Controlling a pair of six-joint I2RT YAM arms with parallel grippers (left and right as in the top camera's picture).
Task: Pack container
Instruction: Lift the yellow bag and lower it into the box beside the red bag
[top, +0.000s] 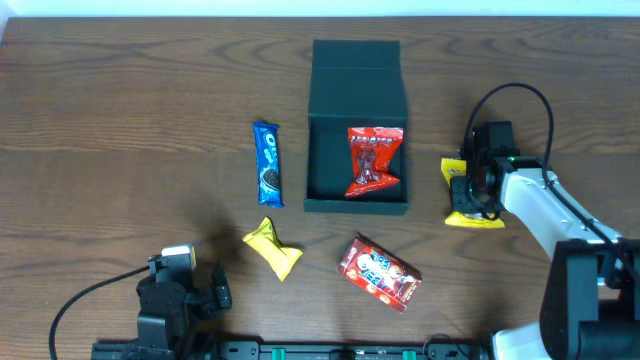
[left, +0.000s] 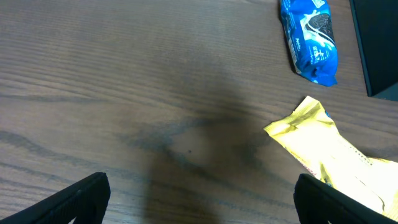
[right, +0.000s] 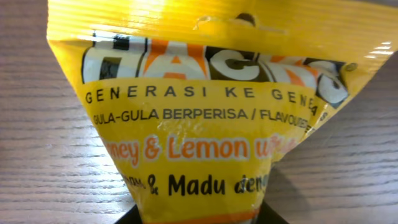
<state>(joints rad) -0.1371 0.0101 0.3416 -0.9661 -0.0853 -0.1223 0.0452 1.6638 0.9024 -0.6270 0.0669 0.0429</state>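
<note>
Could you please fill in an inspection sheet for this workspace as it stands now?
Surface: dark wood-grain table.
Job's things: container open, lid flap folded back, red snack packet inside; blue Oreo packet to its left; twisted yellow packet and second red packet in front of it; yellow Hacks packet to its right.
Clutter: nothing seen.
Grippers: left gripper open, holding nothing, near the twisted yellow packet; right gripper at the yellow Hacks packet, grip not clear.
Cables: black cable trailing from the left arm; black cable loop over the right arm.
Surroundings: nothing seen.
</note>
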